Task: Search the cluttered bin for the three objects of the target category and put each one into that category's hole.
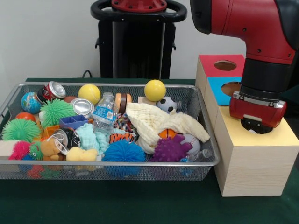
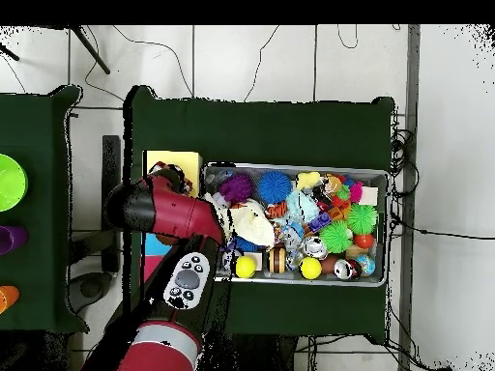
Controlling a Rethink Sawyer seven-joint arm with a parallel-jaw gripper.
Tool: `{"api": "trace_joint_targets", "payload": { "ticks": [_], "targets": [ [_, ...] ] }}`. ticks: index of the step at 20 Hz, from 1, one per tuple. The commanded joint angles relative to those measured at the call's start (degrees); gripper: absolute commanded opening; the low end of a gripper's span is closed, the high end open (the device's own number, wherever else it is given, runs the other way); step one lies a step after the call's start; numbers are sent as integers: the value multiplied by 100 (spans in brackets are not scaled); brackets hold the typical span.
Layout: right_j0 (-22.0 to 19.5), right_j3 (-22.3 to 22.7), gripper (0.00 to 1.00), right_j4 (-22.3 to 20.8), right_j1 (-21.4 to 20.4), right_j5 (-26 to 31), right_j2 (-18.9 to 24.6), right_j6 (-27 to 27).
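Note:
The wire bin (image 1: 208,140) holds a jumble of toys: two yellow balls (image 1: 89,93) (image 1: 154,89), a soccer ball (image 1: 167,104), two cans (image 1: 54,89) (image 1: 82,106), a water bottle (image 1: 103,113), spiky balls and a cream cloth (image 1: 154,122). Right of it stands a wooden box with a red hole panel (image 1: 224,65), a blue hole panel (image 1: 231,87) and a yellow panel (image 1: 280,135). My gripper (image 1: 258,127) sits low over the yellow panel, away from the bin, and its tip is hidden in the panel's hole. In the overhead view the arm (image 2: 164,208) covers the box beside the bin (image 2: 385,227).
A purple spiky ball (image 1: 171,149) and a blue one (image 1: 123,151) lie at the bin's front. A baseball (image 1: 190,142) peeks out from under the cloth. Green table cloth (image 1: 140,205) surrounds the bin and box. Another table with coloured items (image 2: 10,182) shows at the overhead view's left edge.

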Motion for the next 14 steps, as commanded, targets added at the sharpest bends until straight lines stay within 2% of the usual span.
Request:
{"api": "trace_joint_targets", "payload": {
  "ticks": [1, 9, 10, 14],
  "targets": [
    [-276, 565, 100, 71, 495, -120, 716, 1116],
    [-314, 592, 100, 96, 437, 57, 729, 1099],
    [-316, 597, 0, 93, 434, 61, 734, 1095],
    [-331, 569, 0, 113, 436, 169, 736, 1079]
  ]
}}
